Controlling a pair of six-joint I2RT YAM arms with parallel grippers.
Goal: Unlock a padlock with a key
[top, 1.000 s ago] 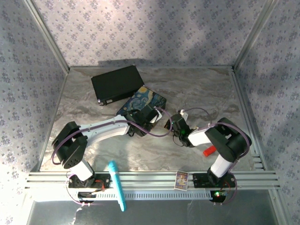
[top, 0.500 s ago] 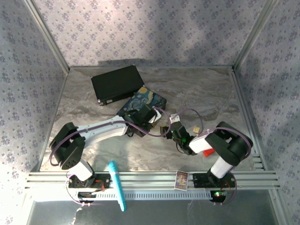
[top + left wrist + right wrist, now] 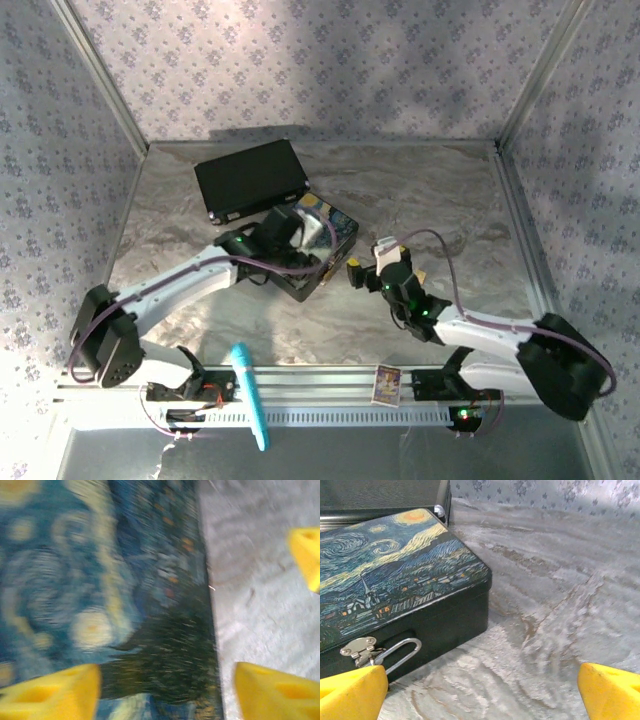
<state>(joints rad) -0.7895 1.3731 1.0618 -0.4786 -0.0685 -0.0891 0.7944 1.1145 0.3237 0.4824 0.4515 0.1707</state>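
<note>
The painted blue box (image 3: 395,575) fills the left of the right wrist view. A silver hasp (image 3: 359,647) sits on its dark front, and the padlock's thin silver shackle (image 3: 402,650) hangs from it. The brass body is hidden behind my lower left finger (image 3: 350,692). My right gripper (image 3: 480,700) is open just off the box's front corner, over bare table; from above it is the right gripper (image 3: 360,270). My left gripper (image 3: 165,695) is open and straddles the box lid (image 3: 100,580) near its edge; from above it is the left gripper (image 3: 305,235). The key is out of sight.
A flat black case (image 3: 250,180) lies behind the painted box (image 3: 340,225) and touches its far corner. A teal pen (image 3: 250,395) and a small card (image 3: 387,381) lie on the front rail. Patterned walls close in the marbled table (image 3: 440,200).
Both arms have stretched forward. The left gripper has moved up over the box lid. The right arm has dropped low and its gripper now faces the box's front.
</note>
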